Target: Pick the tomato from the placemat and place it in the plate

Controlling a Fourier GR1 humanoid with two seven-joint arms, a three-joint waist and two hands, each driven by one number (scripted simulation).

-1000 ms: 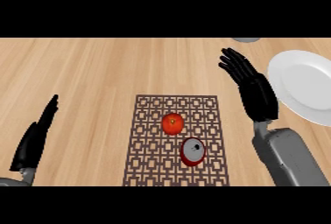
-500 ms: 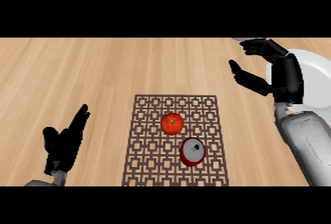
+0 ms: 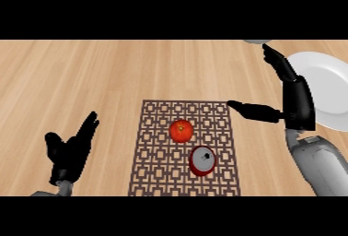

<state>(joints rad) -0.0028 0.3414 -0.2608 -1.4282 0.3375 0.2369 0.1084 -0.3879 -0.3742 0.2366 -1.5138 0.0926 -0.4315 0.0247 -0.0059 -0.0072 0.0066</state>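
Note:
A red tomato [image 3: 181,131] lies near the middle of the brown patterned placemat [image 3: 159,156]. The white plate [image 3: 327,87] sits at the right edge of the view. My right hand [image 3: 297,99] is open between the placemat and the plate, fingers stretched toward the far side and thumb pointing left over the placemat's top right corner. It stands to the right of the tomato and apart from it. My left hand [image 3: 70,151] rests open at the lower left, fingers up, well left of the placemat.
A red can-like object with a grey round face [image 3: 202,161] lies on the placemat just below and right of the tomato. A small grey object [image 3: 256,41] shows at the far edge above my right hand. The wooden counter [image 3: 88,78] surrounds everything.
My right hand has drawn back from the far right, turned, and come down toward the placemat's right edge with its thumb out. My left hand shifted right and turned slightly. The tomato has not moved.

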